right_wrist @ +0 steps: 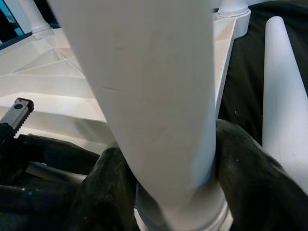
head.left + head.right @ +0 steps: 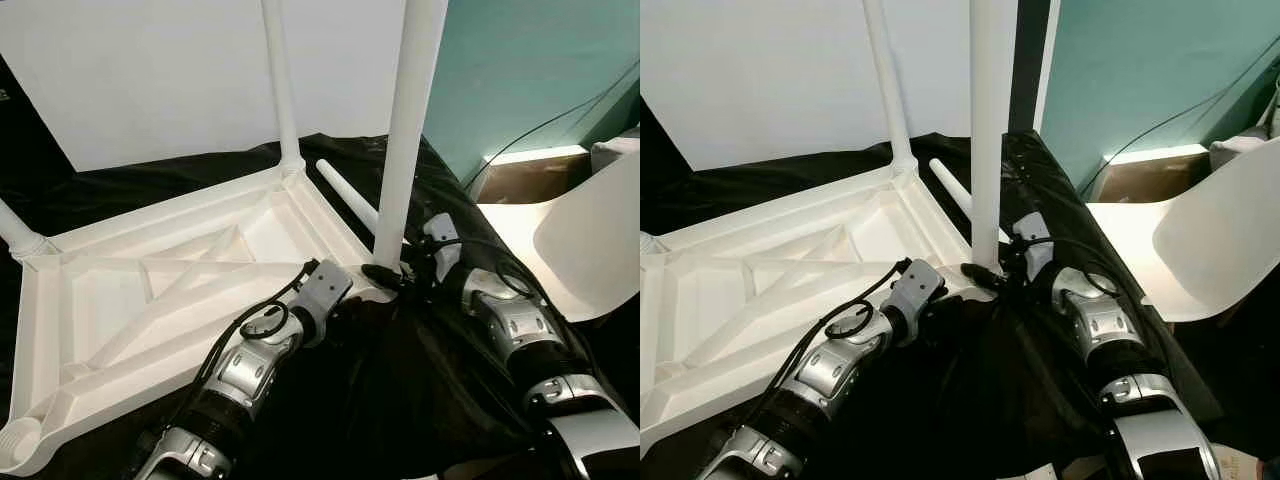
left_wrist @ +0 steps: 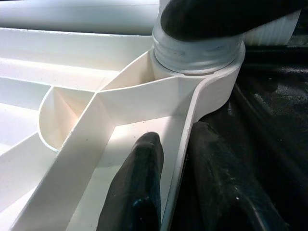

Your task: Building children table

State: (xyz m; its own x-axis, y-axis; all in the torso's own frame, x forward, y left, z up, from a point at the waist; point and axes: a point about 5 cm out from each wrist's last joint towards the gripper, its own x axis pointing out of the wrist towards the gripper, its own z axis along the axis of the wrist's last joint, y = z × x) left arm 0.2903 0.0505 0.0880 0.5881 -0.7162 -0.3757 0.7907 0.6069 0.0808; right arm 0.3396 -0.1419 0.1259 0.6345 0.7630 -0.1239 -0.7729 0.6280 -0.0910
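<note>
The white plastic children's table (image 2: pixel 150 290) lies upside down on black cloth. An upright white leg (image 2: pixel 405 130) stands in the near right corner socket (image 3: pixel 197 53). My right gripper (image 2: pixel 392 272) is shut around that leg's base, one black finger (image 1: pixel 101 192) on each side of the leg (image 1: pixel 154 96). My left gripper (image 3: pixel 175 178) is shut on the table's rim (image 3: pixel 185 139) just beside that corner, with one finger (image 3: pixel 139 192) inside the rim and the other outside. A second leg (image 2: pixel 280 80) stands upright in the far corner, and a third (image 2: pixel 15 230) at the left corner.
A loose white leg (image 2: pixel 345 195) lies on the cloth behind the right corner. A white chair (image 2: pixel 590 240) stands close on the right, with a brown box (image 2: pixel 530 175) and cables by the teal wall behind it. A white board (image 2: pixel 150 70) leans at the back.
</note>
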